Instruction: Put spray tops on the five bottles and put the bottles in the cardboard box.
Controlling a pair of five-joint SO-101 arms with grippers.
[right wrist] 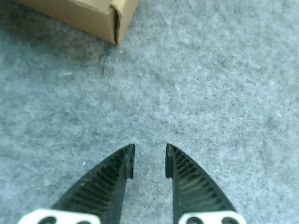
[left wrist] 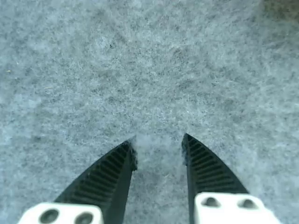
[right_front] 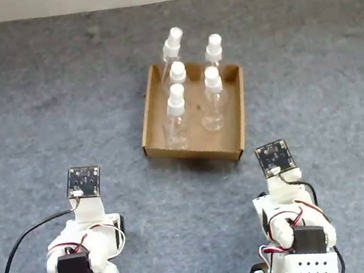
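Cardboard draws us first in the high view: the cardboard box [right_front: 194,150] sits mid-counter [right_front: 37,97], ahead of both arms and between them. All five bottles [right_front: 176,127] appear to stand upright inside it, long axes vertical. They are clear-bodied, and each wears a white spray top [right_front: 175,99]. We judge the right arm [right_front: 279,183] to be the nearer one, its wrist close to the box's near corner, with the left arm [right_front: 83,214] farther off. In the left wrist view, our left claw [left wrist: 159,142] hangs spread and empty over the grey felt of the counter. In the right wrist view, the right claw [right wrist: 149,154] is likewise spread, pinching nothing, with a corner of the cardboard box ahead of its tips. We judge that nothing is left to fetch, so any coming move should steer clear of the box.
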